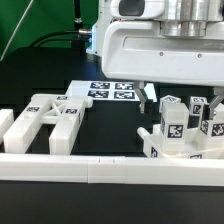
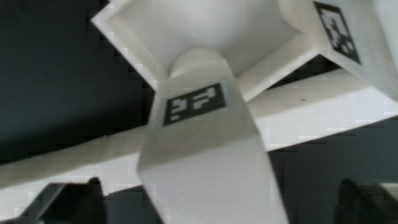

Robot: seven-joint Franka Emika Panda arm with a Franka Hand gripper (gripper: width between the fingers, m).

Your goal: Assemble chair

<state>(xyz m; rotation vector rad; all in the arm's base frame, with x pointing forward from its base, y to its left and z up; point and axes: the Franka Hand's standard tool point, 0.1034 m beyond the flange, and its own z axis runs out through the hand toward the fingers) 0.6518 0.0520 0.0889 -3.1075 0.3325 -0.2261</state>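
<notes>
The chair is partly put together from white tagged parts. A cluster of blocky parts (image 1: 185, 128) stands at the exterior view's right, and a ladder-like frame (image 1: 50, 118) lies at the left. My gripper (image 1: 178, 100) hangs just over the right cluster. In the wrist view a white bar (image 2: 199, 120) with a square tag runs between my fingers, and it joins a wider white piece (image 2: 196, 30). The gripper (image 2: 214, 206) is open. Its dark fingertips (image 2: 64, 206) stand well apart on either side of the bar, with gaps showing. Nothing is held.
The marker board (image 1: 112, 90) lies flat at the back centre of the black table. A long white border bar (image 1: 100, 166) runs along the front edge. A short white block (image 1: 5, 122) sits at the far left.
</notes>
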